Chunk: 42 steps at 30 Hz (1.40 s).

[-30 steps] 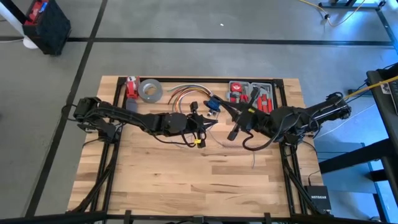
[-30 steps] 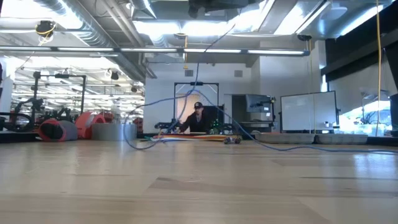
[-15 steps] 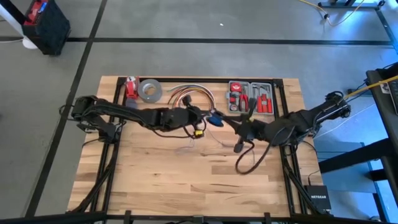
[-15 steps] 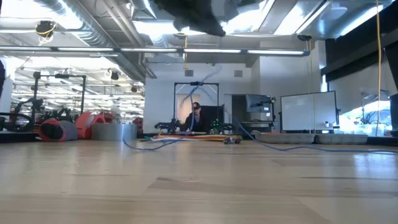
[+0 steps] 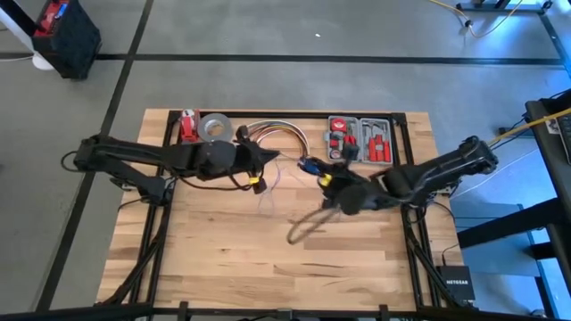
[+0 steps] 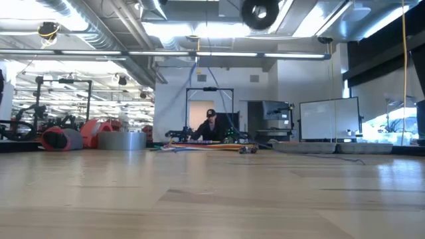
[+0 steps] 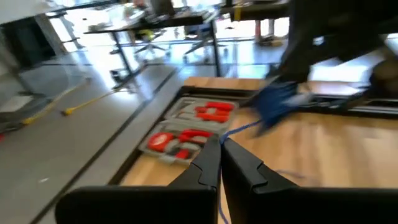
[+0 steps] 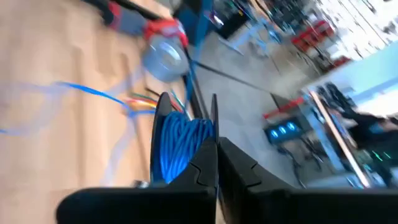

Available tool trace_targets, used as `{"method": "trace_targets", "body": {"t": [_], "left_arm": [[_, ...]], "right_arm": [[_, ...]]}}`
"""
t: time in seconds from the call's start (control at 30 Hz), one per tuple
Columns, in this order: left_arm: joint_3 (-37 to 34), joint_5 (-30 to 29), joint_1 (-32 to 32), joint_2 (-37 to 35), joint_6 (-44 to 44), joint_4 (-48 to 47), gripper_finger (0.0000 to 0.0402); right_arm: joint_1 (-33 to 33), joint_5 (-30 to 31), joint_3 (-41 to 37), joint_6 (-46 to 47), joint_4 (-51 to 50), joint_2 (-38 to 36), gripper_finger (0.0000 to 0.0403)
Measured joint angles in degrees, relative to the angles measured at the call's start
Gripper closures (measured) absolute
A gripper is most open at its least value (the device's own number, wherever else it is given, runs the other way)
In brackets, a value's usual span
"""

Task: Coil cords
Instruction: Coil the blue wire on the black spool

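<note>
One tape roll [image 5: 214, 130], one tool case [image 5: 359, 139] (open).

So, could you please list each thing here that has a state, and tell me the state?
Left end effector: shut on the cord, above the table's far middle.
Right end effector: shut, a blue coil right at its fingertips.
Cord: partly coiled, the rest trailing loose over the table.
Tool case: open, tools inside.
Tape roll: lying flat.

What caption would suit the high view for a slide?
Both arms work mid-table: left gripper and right gripper pinch the thin blue cord near the tool case.
</note>
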Motion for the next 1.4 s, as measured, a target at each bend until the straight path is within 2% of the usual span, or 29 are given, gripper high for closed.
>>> {"method": "trace_targets", "body": {"t": [0.33, 0.7, 0.93, 1.2, 1.4], "left_arm": [[0.1, 1.9, -2.8, 7.1, -0.8, 11.0, 0.0401], [0.2, 1.8, -2.3, 18.5, 0.7, 21.8, 0.0401], [0.3, 2.6, -2.1, 19.3, 2.4, 23.9, 0.0401], [0.6, 3.2, -1.9, 19.7, 5.4, 24.8, 0.0401], [0.7, 3.6, -1.3, 19.9, 6.2, 24.9, 0.0401]], "right_arm": [[-6.5, -2.6, -2.7, -2.1, 11.0, 3.2, 0.0402], [-6.7, -8.0, -2.7, -5.3, 20.2, 3.0, 0.0402], [-5.9, -7.1, -2.7, -6.7, 20.1, 0.7, 0.0402], [-6.0, -18.8, -3.0, -7.2, 25.7, -6.9, 0.0402], [-6.0, -22.7, -3.0, -6.3, 26.4, -11.3, 0.0402]]}}
